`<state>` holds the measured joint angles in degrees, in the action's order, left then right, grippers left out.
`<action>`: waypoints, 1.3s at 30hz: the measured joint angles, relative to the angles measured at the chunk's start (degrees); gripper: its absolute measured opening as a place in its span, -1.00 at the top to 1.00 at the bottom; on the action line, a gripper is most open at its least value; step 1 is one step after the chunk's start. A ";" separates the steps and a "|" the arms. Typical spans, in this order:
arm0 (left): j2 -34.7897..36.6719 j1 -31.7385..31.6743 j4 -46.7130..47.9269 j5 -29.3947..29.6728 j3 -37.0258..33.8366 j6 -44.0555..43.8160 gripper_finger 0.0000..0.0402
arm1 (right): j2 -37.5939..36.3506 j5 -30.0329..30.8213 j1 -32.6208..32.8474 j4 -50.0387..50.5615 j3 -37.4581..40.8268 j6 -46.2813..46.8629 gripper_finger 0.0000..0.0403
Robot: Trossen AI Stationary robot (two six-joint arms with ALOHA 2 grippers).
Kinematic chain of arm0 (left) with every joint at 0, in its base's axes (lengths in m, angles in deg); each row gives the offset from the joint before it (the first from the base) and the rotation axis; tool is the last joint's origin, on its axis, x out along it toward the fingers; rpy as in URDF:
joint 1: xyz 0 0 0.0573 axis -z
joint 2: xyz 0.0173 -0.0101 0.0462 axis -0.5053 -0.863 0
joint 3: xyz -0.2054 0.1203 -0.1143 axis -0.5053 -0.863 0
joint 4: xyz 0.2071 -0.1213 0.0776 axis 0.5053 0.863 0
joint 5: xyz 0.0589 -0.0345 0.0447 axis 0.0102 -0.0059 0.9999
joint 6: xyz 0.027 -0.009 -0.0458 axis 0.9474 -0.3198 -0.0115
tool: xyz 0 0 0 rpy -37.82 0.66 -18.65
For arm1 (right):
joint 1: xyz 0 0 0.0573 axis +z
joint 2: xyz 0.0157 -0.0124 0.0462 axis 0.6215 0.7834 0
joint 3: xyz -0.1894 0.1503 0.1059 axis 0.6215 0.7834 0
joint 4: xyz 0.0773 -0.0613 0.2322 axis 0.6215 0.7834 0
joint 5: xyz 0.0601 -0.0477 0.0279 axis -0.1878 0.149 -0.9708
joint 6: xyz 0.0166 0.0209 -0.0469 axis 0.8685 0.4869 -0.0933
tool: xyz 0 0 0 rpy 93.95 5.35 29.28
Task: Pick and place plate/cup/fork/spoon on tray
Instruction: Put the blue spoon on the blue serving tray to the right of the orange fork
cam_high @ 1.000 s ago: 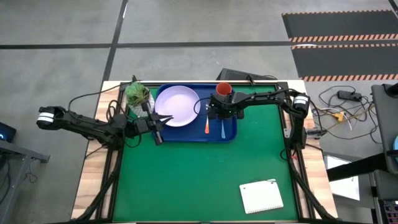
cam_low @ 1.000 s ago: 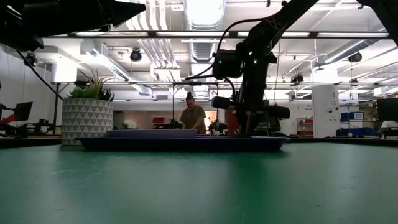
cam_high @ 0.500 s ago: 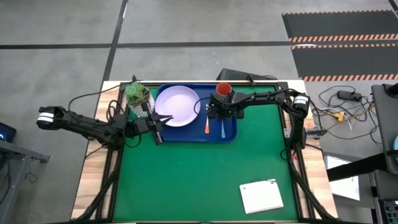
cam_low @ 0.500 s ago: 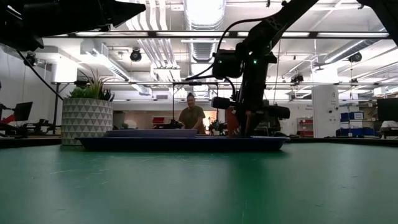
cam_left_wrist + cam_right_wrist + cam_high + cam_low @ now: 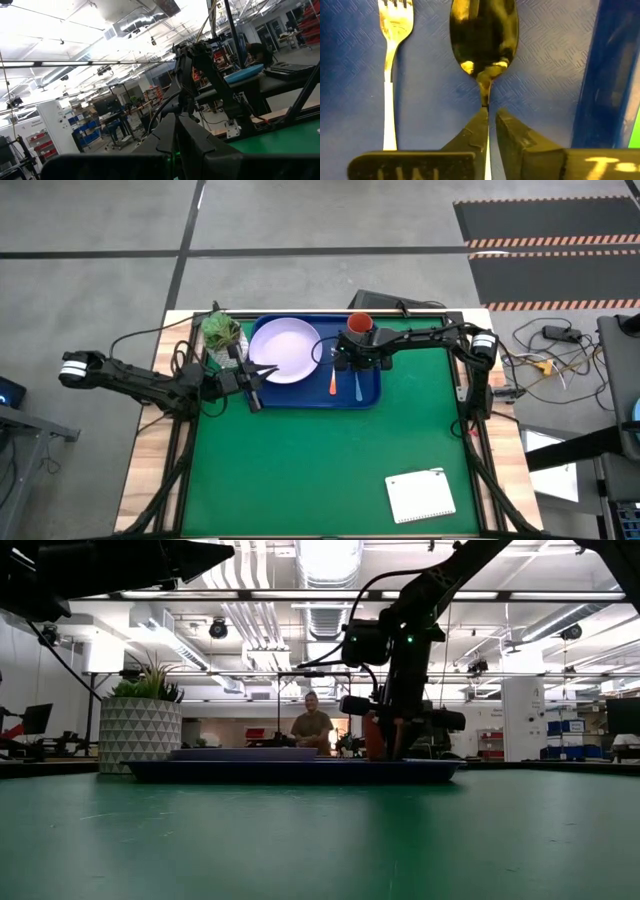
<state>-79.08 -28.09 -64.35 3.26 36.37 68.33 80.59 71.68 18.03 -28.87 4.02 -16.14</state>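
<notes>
The blue tray [image 5: 372, 396] lies at the table's far side. On it rest the lavender plate [image 5: 283, 348], the orange-red cup [image 5: 360, 323], the orange-handled fork [image 5: 332, 381] and the blue-handled spoon [image 5: 358, 387], fork and spoon flat and side by side. My right gripper [image 5: 491, 117] points steeply down over the spoon [image 5: 484, 35]. Its fingers stand a narrow gap apart on either side of the spoon's thin neck. My left gripper [image 5: 265, 370] hangs shut above the plate's near left rim, holding nothing. My right gripper comes from above, with a finger [image 5: 479, 131] on each side of the spoon's neck [image 5: 485, 97], just behind the bowl. The gap looks slightly wider than the neck, so I cannot tell whether a finger touches it. The spoon lies flat on the tray.
A white pot with a green plant [image 5: 222, 332] stands by the tray's far left corner. A white spiral notepad [image 5: 420, 496] lies at the near right. Green table surface stretches between the tray and the near edge. A person sits in the room beyond the table [image 5: 312, 723].
</notes>
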 joint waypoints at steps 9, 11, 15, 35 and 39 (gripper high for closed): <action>0.00 0.00 0.00 0.00 0.00 0.00 1.00 | 0.00 0.00 0.00 0.04 0.00 -0.50 0.85; 0.00 0.00 0.00 0.00 0.00 0.00 1.00 | 0.00 -0.06 0.00 0.07 0.00 -0.50 0.79; 0.00 0.03 0.00 0.00 0.00 0.00 1.00 | -0.69 -0.48 0.58 1.54 -0.93 -1.50 0.70; -0.05 0.07 2.07 0.02 -0.15 -4.59 1.00 | 0.87 20.98 10.78 -6.94 0.31 -20.26 0.96; -0.11 0.07 2.03 0.02 -0.15 -4.61 1.00 | 4.09 20.97 9.84 -13.05 0.73 -22.25 0.96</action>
<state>-79.19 -28.02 -62.32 3.28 36.22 63.72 84.67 92.65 27.87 -41.92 4.75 -38.39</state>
